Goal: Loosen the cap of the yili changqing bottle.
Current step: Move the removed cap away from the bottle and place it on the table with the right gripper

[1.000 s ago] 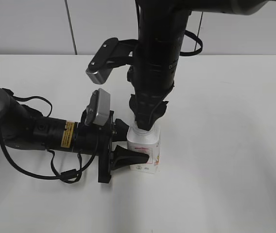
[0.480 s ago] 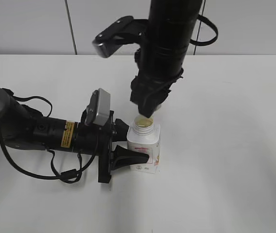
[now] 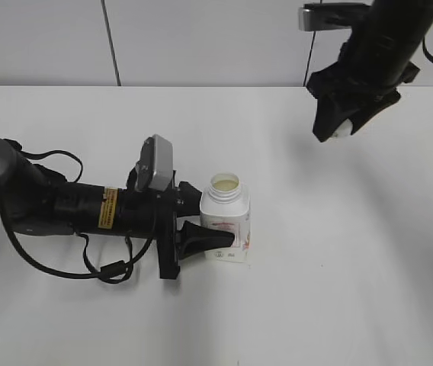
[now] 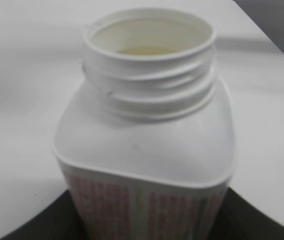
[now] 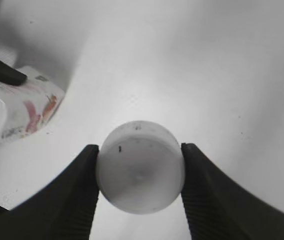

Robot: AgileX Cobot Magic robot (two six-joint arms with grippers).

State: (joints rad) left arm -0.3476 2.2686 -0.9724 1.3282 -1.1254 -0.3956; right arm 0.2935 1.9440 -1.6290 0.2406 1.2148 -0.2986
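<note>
The cap [image 5: 140,173] sits clamped between the right claw [image 5: 140,185] fingers, held in the air well apart from the yili changqing bottle [image 3: 225,225]; the bottle stands upright on the white desk [image 3: 338,252], neck open, gripped at its body by the left claw [image 3: 194,238]

Right end effector [image 5: 140,182] clamps cap [image 5: 140,172] — bottle [image 5: 17,112] at left edge.

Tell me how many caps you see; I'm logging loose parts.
1. The cap is clamped in the right gripper, raised right of the open bottle; none elsewhere in view.
</note>
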